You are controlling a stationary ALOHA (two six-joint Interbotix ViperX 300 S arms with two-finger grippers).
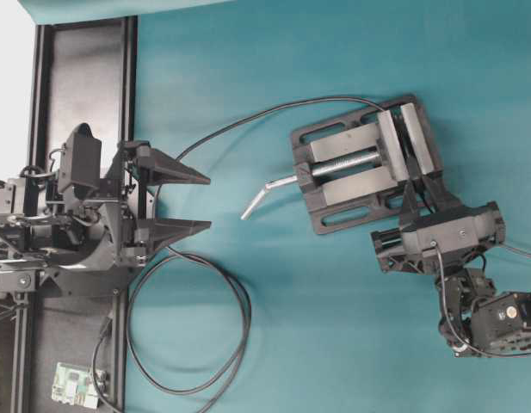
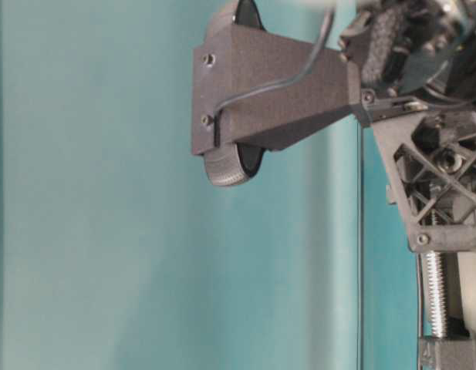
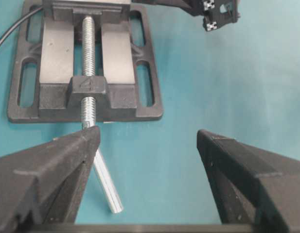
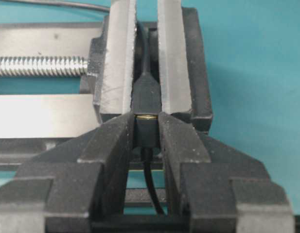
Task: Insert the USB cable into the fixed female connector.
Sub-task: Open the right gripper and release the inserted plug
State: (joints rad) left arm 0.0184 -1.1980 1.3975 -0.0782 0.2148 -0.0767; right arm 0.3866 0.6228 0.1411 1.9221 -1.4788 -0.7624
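Note:
In the right wrist view my right gripper (image 4: 146,119) is shut on the black plug (image 4: 146,132) of the USB cable (image 4: 152,189), which hangs down between the fingers. The plug's front butts against the fixed female connector (image 4: 146,94), a small dark piece clamped between the grey vise jaws. Only a thin gold-coloured rim shows at the seam. In the overhead view the right gripper (image 1: 413,205) sits at the vise's jaw end. The long arcing cable (image 1: 274,107) runs to it. My left gripper (image 1: 206,203) is open and empty, left of the vise; it also shows in the left wrist view (image 3: 147,141).
The black vise (image 1: 334,185) stands at mid right, and its bent silver handle (image 1: 265,194) points toward my left gripper; the handle also shows in the left wrist view (image 3: 103,179). Cable loops (image 1: 205,344) lie at the lower left. A green circuit board (image 1: 74,385) sits by the black rail (image 1: 84,77).

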